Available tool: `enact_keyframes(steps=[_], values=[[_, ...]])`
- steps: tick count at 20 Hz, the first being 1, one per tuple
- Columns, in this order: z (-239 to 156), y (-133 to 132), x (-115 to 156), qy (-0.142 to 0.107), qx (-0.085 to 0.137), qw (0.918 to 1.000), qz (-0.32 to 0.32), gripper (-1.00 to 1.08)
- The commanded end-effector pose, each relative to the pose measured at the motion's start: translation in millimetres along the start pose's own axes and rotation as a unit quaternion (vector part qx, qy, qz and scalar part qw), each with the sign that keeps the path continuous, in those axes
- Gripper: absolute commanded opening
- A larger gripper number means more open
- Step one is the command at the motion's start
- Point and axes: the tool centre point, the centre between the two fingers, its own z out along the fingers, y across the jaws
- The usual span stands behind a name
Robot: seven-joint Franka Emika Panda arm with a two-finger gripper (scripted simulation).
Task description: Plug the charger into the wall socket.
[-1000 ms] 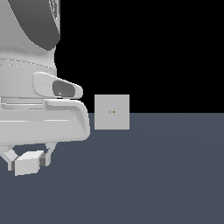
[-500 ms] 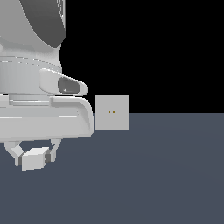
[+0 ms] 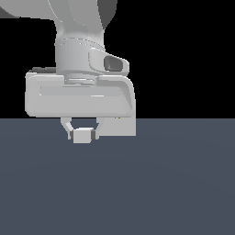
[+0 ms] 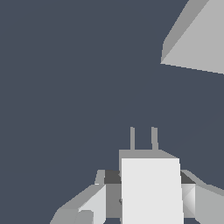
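Note:
My gripper (image 3: 83,135) is shut on the charger (image 3: 82,136), a small plain white block held just above the dark floor. The wall socket (image 3: 117,127), a light-grey upright panel, stands behind my hand. Only its lower part shows below the hand, a little toward the exterior view's right of the charger. In the wrist view the charger (image 4: 151,190) sits between my fingers (image 4: 94,204), with its two prongs (image 4: 132,138) sticking out in front. The socket panel (image 4: 197,39) shows as a grey slab some way beyond the prongs and off to one side, not touching them.
A flat dark blue-grey floor (image 3: 160,183) fills the lower half of the exterior view, under a black background. My large white hand body (image 3: 80,94) blocks much of the exterior view.
My arm has moved toward the exterior view's right with the charger in it. It now covers most of the socket panel, which stood fully visible before.

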Motion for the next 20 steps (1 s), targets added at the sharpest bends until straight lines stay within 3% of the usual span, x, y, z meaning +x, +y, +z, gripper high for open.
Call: enact_keyframes(steps=[1, 8, 20], values=[[-13, 22, 8, 0.000, -0.004, 0.9994, 0.035, -1.00], [-33, 55, 16, 0.000, -0.012, 0.9962, 0.086, -1.00], [-32, 58, 23, 0.000, -0.012, 0.9961, 0.088, -1.00]])
